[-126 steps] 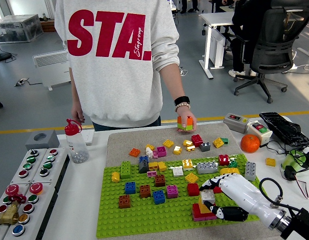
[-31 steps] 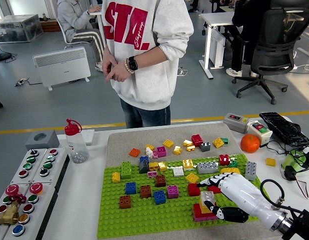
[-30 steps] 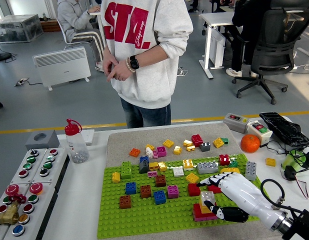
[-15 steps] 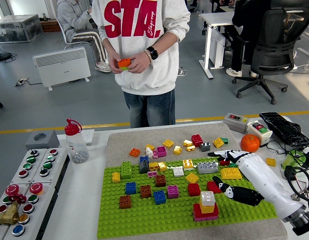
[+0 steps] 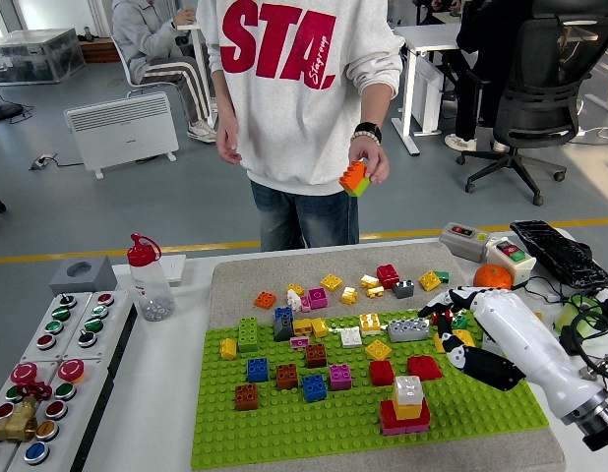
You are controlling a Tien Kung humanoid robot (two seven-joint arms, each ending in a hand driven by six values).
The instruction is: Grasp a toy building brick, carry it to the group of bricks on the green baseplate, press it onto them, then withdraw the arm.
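On the white counter (image 5: 166,393) lies the green baseplate (image 5: 284,418), studded with small bricks. Toward its right stands the stacked brick (image 5: 407,401), grey over yellow over red, apart from anything holding it. Behind the counter a person's hand (image 5: 366,162) holds an orange-and-green brick (image 5: 354,178). The right robot hand (image 5: 459,329) hovers at the baseplate's right edge, fingers loosely spread, apparently holding nothing.

The right hand (image 5: 459,334) covers part of a yellow brick (image 5: 448,340) beneath it, and its forearm runs off the lower right corner. Far beyond the hand, the person (image 5: 300,98) is cut off above the chest by the top edge.
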